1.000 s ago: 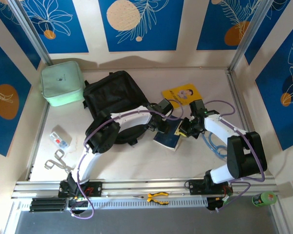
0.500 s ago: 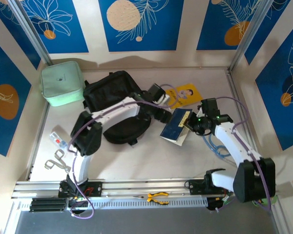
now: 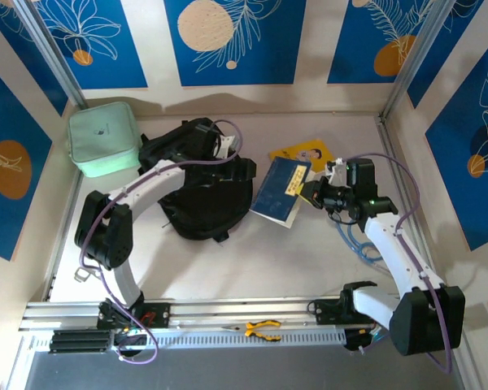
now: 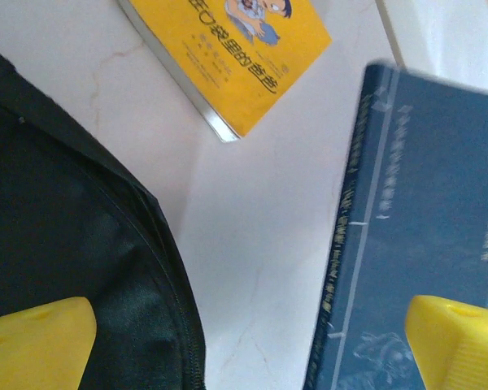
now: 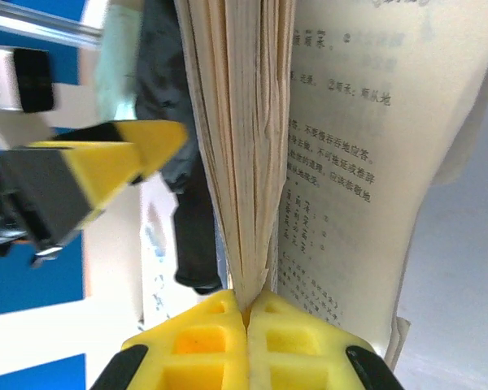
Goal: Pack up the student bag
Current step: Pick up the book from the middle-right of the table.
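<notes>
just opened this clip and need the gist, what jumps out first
The right gripper pinches a dark blue book by its edge at mid-table, right of the black backpack. The left gripper hangs open over the gap between them, and a yellow book lies just beyond.

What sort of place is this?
Probably a lab robot booth: blue floral wall panels enclose the table, an aluminium mounting rail fronts it, and props are staged: black backpack, dark blue book, mint-green zip case.

Two books [image 3: 278, 188] [image 3: 305, 153], one student bag [image 3: 207, 207], one green case [image 3: 104, 138], one pliers [image 3: 263, 328]
</notes>
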